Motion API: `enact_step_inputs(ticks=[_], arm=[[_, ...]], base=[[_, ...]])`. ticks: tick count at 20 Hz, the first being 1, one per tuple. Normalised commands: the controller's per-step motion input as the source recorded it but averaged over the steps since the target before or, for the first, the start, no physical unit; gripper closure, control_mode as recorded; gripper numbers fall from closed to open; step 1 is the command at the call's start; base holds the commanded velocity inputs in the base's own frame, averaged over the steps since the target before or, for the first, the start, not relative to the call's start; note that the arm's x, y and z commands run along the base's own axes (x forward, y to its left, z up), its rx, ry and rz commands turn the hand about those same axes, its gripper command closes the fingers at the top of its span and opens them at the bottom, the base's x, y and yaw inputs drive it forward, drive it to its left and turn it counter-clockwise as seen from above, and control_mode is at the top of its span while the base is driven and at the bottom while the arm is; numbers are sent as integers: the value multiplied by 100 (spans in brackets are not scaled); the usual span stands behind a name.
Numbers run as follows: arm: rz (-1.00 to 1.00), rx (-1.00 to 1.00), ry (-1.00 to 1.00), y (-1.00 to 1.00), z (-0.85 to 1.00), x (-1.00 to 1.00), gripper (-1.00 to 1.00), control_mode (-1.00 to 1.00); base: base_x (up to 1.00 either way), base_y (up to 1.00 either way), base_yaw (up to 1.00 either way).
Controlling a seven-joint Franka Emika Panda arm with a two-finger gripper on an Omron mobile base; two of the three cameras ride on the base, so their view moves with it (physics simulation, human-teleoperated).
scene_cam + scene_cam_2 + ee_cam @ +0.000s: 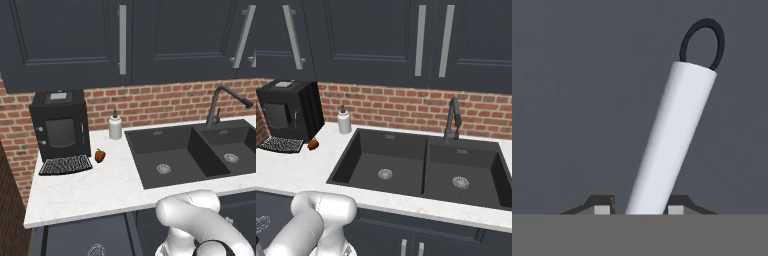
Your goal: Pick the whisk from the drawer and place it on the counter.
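Two dark fingers (pixel 603 206) straddle the whisk (pixel 671 140) handle low in the open drawer (pixel 85 237), its long axis running up and away from them toward the hanging loop, gap narrow but contact not clear, wire head toward drawer back, worktop (pixel 90 192) just above.

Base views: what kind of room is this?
A rendered home kitchen: a black double sink with a tall faucet set in a white marble-like counter, a coffee machine against a brick wall, dark cabinets above.
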Motion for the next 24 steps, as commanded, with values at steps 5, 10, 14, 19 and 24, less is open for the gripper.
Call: enact_step_inputs(ticks=[5, 10, 14, 19, 24], arm=[[0, 17, -15, -9, 100, 0, 100, -100], [-2, 18, -5, -6, 100, 21, 100, -100], [-4, 12, 0, -8, 100, 55, 100, -100], [-14, 7, 0, -5, 85, 95, 100, -100], [-22, 2, 0, -23, 39, 100, 100, -100]], base=[[0, 0, 0], [0, 0, 0], [0, 0, 0], [0, 0, 0], [0, 0, 0]])
